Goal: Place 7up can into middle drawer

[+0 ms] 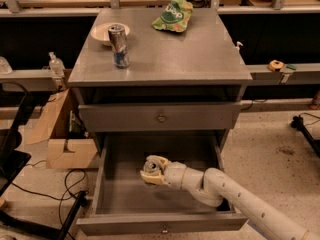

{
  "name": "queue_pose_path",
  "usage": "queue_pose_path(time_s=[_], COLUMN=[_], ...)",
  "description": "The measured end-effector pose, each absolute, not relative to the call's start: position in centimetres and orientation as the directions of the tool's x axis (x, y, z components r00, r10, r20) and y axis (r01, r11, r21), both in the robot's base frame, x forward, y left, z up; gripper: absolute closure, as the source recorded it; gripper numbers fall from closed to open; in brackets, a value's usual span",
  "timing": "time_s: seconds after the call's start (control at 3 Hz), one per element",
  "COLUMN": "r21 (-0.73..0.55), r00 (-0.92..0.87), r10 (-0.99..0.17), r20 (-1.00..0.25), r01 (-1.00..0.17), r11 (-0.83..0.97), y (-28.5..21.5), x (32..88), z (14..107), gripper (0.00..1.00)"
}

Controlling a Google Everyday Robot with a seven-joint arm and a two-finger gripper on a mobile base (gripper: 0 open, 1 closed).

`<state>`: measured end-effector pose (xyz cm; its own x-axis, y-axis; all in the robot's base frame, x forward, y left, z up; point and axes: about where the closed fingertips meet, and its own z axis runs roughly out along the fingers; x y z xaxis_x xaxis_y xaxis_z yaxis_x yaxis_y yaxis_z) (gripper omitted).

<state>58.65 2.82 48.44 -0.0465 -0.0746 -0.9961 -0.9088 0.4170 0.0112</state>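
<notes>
The 7up can (151, 164), whitish with a silver top, is held in my gripper (152, 171) inside the open middle drawer (120, 194). The can is tilted, its top facing the camera, low over the drawer floor near the middle. My white arm (225, 189) reaches in from the lower right over the drawer's front right corner. The gripper is shut on the can.
On the cabinet top (175, 54) stand a slim silver-and-blue can (118, 45), a white plate (107, 32) and a green chip bag (174, 15). The top drawer (161, 116) is shut. A cardboard box (60, 144) and cables lie on the floor at left.
</notes>
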Motion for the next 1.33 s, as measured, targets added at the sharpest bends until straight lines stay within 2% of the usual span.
queue_pose_path(time_s=[0.33, 0.67, 1.33], r21=[-0.014, -0.003, -0.003], r00=[-0.019, -0.027, -0.026], r10=[-0.073, -0.062, -0.061], r20=[-0.997, -0.998, -0.998], r01=[-0.899, -0.902, -0.905], r11=[0.437, 0.432, 0.426], y=[4.14, 4.72, 5.09], x=[58.89, 58.46, 58.41], z=[46.23, 45.6, 45.75], gripper=[1.0, 0.82, 0.36])
